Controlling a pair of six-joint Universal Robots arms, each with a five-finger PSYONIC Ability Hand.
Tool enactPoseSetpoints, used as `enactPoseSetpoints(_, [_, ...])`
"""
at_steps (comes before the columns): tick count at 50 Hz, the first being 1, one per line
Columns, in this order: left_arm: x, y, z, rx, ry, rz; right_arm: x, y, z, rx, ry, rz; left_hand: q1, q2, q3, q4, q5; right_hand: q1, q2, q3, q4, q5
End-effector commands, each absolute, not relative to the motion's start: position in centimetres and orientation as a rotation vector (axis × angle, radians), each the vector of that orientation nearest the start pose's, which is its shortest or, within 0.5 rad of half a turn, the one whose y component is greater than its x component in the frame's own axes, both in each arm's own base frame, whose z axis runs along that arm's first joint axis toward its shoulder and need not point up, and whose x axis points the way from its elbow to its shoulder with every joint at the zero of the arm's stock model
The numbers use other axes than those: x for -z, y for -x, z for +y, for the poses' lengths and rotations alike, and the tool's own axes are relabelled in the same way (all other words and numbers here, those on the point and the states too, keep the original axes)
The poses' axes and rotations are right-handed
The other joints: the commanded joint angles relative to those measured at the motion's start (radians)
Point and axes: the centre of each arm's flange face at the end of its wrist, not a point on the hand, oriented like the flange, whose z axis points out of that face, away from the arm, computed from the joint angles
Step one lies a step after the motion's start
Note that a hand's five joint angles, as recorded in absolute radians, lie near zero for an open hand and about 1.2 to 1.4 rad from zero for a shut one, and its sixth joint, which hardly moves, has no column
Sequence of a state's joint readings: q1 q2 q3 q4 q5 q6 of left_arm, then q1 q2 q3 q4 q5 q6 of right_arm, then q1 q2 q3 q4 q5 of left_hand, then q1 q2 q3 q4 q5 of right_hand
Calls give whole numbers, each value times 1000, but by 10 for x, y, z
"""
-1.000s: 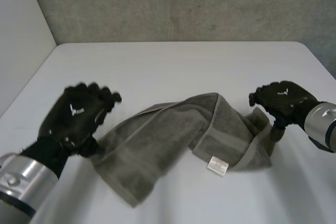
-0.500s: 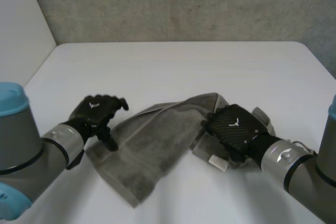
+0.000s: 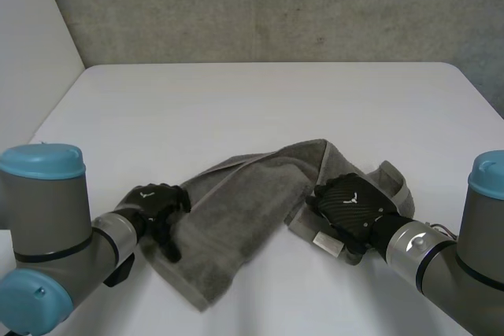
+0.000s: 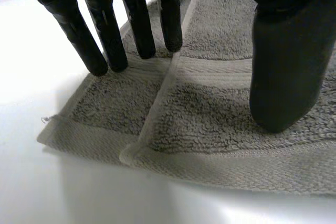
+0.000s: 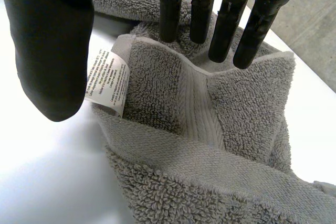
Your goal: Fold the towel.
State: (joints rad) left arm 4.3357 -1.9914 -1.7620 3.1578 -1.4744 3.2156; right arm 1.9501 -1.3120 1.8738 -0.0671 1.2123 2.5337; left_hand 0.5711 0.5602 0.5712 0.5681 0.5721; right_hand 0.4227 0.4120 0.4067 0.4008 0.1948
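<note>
Towel rumpled on white table

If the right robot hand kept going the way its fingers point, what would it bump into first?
Most likely the towel. The right robot hand points its straight fingers at a bunched fold, beside the white label. Whether they already touch it is unclear.

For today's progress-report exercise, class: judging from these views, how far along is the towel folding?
Done: nothing neat yet; the grey terry towel lies rumpled and twisted on the white table. In hand: the left robot hand rests straight fingers on a corner, the right robot hand is open at the bunched end beside the white label. Left: grasping, flattening and folding.
</note>
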Motion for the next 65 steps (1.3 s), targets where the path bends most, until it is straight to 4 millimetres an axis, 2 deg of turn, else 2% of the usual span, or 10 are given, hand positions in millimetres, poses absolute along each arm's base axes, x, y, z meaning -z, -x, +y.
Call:
enactPoseSetpoints(1, [-129, 244, -227, 1545, -766, 2895, -158, -255, -199, 1543, 1424, 2079, -5, 6, -5, -2, -181, -65, -54, -49, -43, -11])
enactPoseSetpoints(9, [-124, 244, -226, 1520, -778, 2899, -158, -254, -199, 1548, 1423, 2085, 18, 29, 18, 21, -158, -65, -54, -49, -43, -11])
enactPoseSetpoints(18, [-127, 247, -222, 1540, -796, 2894, -158, -254, -199, 1548, 1423, 2085, 484, 495, 484, 487, 309, -68, -57, -52, -46, -14])
enactPoseSetpoints(32, [-126, 250, -218, 1552, -821, 2895, -158, -254, -200, 1549, 1421, 2088, 764, 775, 764, 767, 588, -65, -54, -49, -43, -11])
enactPoseSetpoints(35, [-127, 249, -218, 1554, -820, 2894, -158, -254, -200, 1549, 1421, 2088, 673, 684, 673, 676, 497, -62, -51, -46, -40, -8])
enactPoseSetpoints(40, [-137, 246, -211, 1578, -812, 2877, -158, -254, -199, 1546, 1422, 2087, 61, 72, 61, 64, -114, -62, -51, -46, -40, -8])
enactPoseSetpoints(41, [-137, 246, -211, 1578, -812, 2877, -158, -254, -199, 1546, 1422, 2087, 59, 70, 59, 62, -116, -62, -51, -46, -40, -8])
enactPoseSetpoints(43, [-162, 242, -206, 1705, -792, 2811, -157, -254, -199, 1545, 1424, 2088, -101, -91, -102, -98, -277, -62, -51, -46, -40, -8])
enactPoseSetpoints(47, [-173, 239, -203, 1756, -773, 2778, -156, -254, -199, 1537, 1424, 2092, -245, -234, -245, -242, -421, -62, -51, -46, -40, -8])
enactPoseSetpoints(65, [-146, 229, -188, 1584, -852, 2800, -152, -254, -200, 1525, 1427, 2097, -267, -256, -267, -264, -442, -68, -57, -52, -46, -14])
